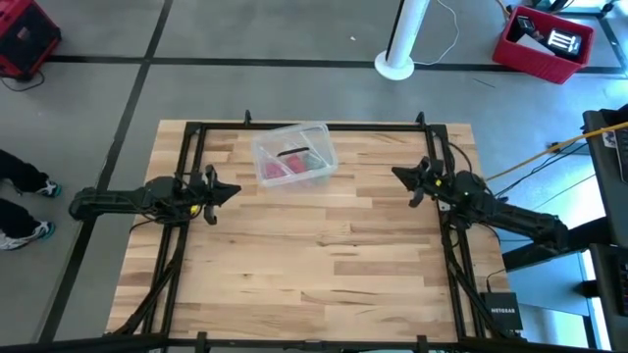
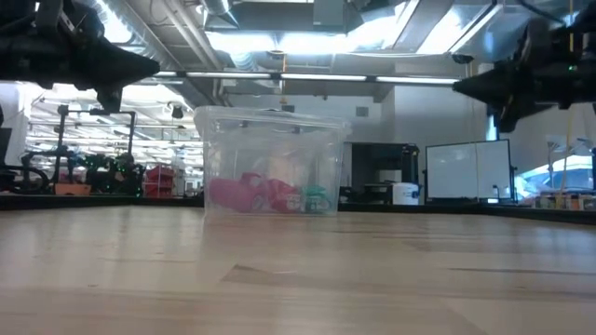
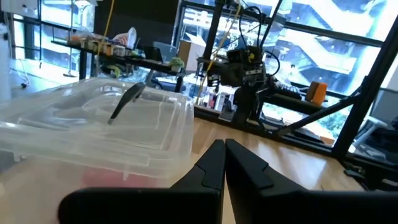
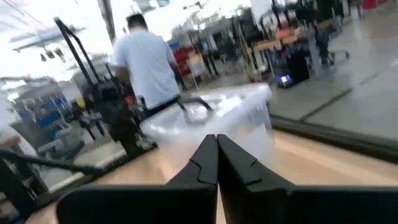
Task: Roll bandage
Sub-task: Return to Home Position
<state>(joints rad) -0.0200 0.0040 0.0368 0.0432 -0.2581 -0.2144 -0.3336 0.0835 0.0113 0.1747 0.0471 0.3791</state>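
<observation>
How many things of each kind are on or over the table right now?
Clear lidded box: 1
Pink bundles inside the box: 2
Green item inside the box: 1
Grippers raised above the table, jaws shut: 2 (left gripper, right gripper)
Total: 6

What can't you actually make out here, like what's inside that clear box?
- The pink contents and a green item in the closed clear box: in the low view, the cloudy walls smear their shapes, so what they are cannot be told.
- Same contents, high view: too small to identify.
- Box's lower half, left wrist view: hidden behind the shut left gripper.
- Box's front, right wrist view: covered by the shut right gripper.
</observation>
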